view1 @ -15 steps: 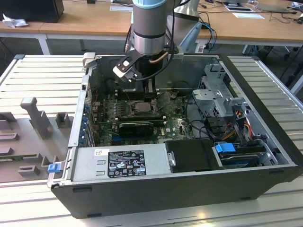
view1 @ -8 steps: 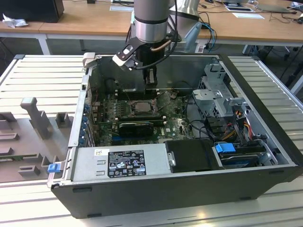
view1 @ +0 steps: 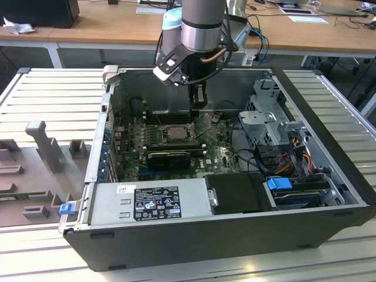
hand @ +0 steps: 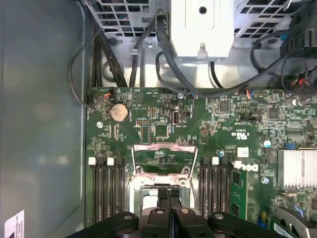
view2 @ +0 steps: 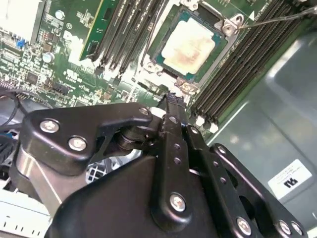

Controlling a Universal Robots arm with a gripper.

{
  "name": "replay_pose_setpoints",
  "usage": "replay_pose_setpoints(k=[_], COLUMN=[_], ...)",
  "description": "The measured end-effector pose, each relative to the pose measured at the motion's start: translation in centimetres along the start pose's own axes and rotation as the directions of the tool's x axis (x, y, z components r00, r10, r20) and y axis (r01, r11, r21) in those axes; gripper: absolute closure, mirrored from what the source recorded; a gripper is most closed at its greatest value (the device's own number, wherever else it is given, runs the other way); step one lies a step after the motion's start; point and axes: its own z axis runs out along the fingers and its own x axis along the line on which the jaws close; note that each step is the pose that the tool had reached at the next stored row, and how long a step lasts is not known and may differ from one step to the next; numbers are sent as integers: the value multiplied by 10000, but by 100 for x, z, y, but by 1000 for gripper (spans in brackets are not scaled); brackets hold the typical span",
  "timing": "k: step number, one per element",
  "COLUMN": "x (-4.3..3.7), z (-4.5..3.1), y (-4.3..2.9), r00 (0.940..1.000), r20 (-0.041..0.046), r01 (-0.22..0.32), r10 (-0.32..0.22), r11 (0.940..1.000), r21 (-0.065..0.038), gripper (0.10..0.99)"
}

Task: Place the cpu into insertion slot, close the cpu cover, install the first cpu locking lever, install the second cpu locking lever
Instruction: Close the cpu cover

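The cpu point(view2: 190, 42) lies flat in the insertion slot point(view2: 163, 25), pale metal top up; in the exterior view it is the grey square point(view1: 171, 131) on the green board. The cpu cover point(hand: 166, 157) is swung open, with board showing through its window, and stands tilted at the slot's side point(view1: 203, 122) toward the exterior view's right. My gripper point(view1: 200, 104) hangs just above that raised cover. Its black fingers are shut together point(hand: 169, 192) with nothing seen between them, tips point(view2: 171, 101) at the slot's edge. A thin wire locking lever point(view2: 277, 19) sticks up beside the slot.
Black memory slots point(hand: 109, 188) flank the socket on both sides. A long black card point(view1: 169, 157) lies nearer the front. A grey drive cage point(view1: 270, 120) with cable bundles sits at the exterior view's right, and the case wall point(hand: 44, 124) is close by.
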Motion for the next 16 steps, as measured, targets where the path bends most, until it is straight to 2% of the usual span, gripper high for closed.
replay_pose_setpoints(k=[2,6,9,13,16], x=[0,1,0,-1,-2], z=[-50,-70,-68,-60,-21], y=[1,24,130,311,369], r00=[10000,10000,10000,10000,10000], r20=[2,0,2,0,1], r01=[0,-6,-9,-10,-1], r10=[0,6,9,10,1], r11=[10000,10000,9999,9998,9998], r21=[0,15,101,196,204], gripper=[980,980,980,980,980])
